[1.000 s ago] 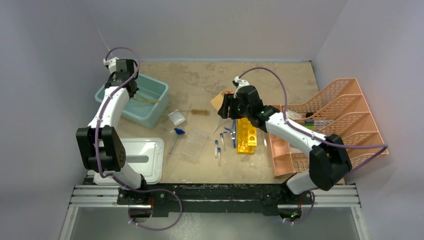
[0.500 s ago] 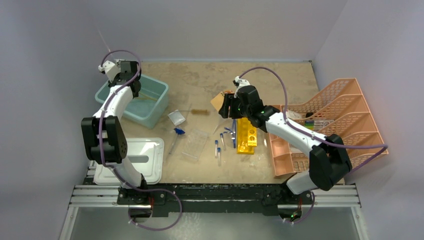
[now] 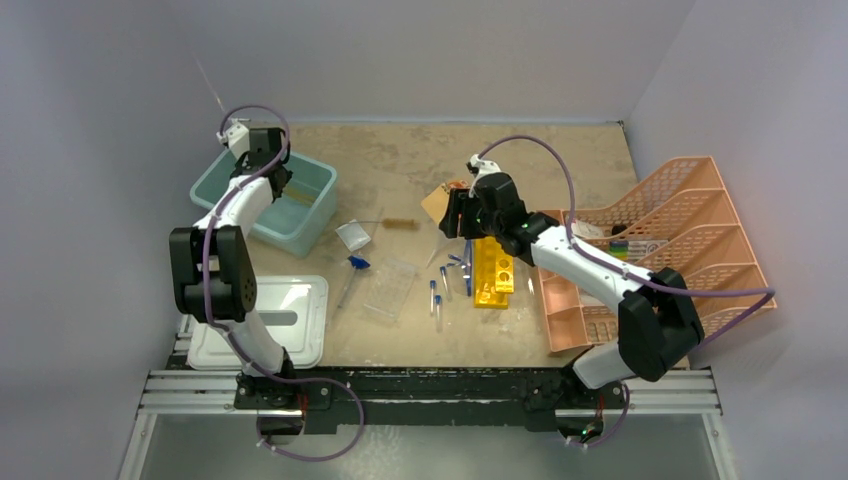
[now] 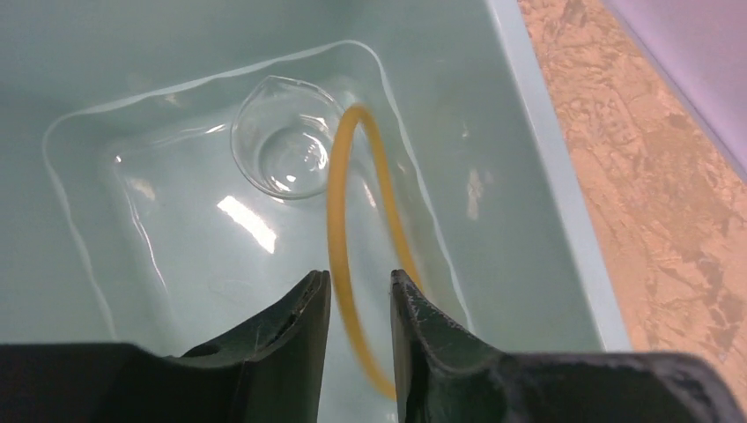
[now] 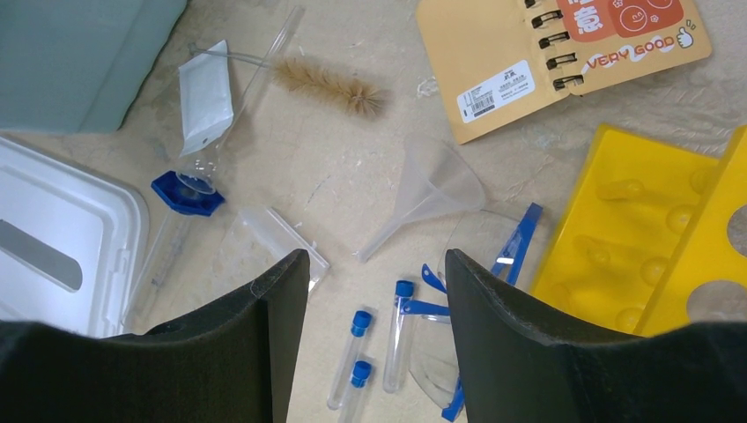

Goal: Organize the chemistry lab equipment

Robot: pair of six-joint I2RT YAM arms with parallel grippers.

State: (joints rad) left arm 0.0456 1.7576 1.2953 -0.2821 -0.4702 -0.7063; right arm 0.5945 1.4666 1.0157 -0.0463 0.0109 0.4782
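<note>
Tubes: the small blue-capped tubes (image 3: 437, 298) are lying loose and flat on the table (image 3: 520, 160) near its middle, toward the near edge; none is standing in a rack
Racks: the two yellow racks (image 3: 492, 268) are lying just beside the tubes on the right-edge side, one overlapping the other, their visible holes showing nothing inside; the clear tube rack (image 3: 390, 287) is lying on the tubes' left-edge side, also looking unfilled
Brush: the thin brush (image 5: 330, 86) is lying on the bare table toward the far edge, next to a small packet (image 5: 204, 92); a clear funnel (image 5: 432, 189) is lying between the brush and the tubes
Binned: the clear dish (image 4: 286, 150), the clear bag (image 4: 167, 220) and a yellow ring (image 4: 352, 247) are sitting inside the teal bin (image 3: 318, 205) by the far-left corner
Left pincer (image 4: 357, 304): hovering over the bin's inside; its fingers are parted by a narrow gap, the ring showing through it; seemingly carrying nothing
Right pincer (image 5: 372, 264): hanging above the funnel and tubes; spread wide and holding nothing
Progress: looking early; only the dish and bag seem put away, while tubes, racks and brush are all waiting on the table; racking the tubes seems the bulk of what is left
Surroundings: a white lid (image 3: 265, 320) is lying by the near-left corner; the pink organiser (image 3: 680, 240) is standing along the right edge
</note>
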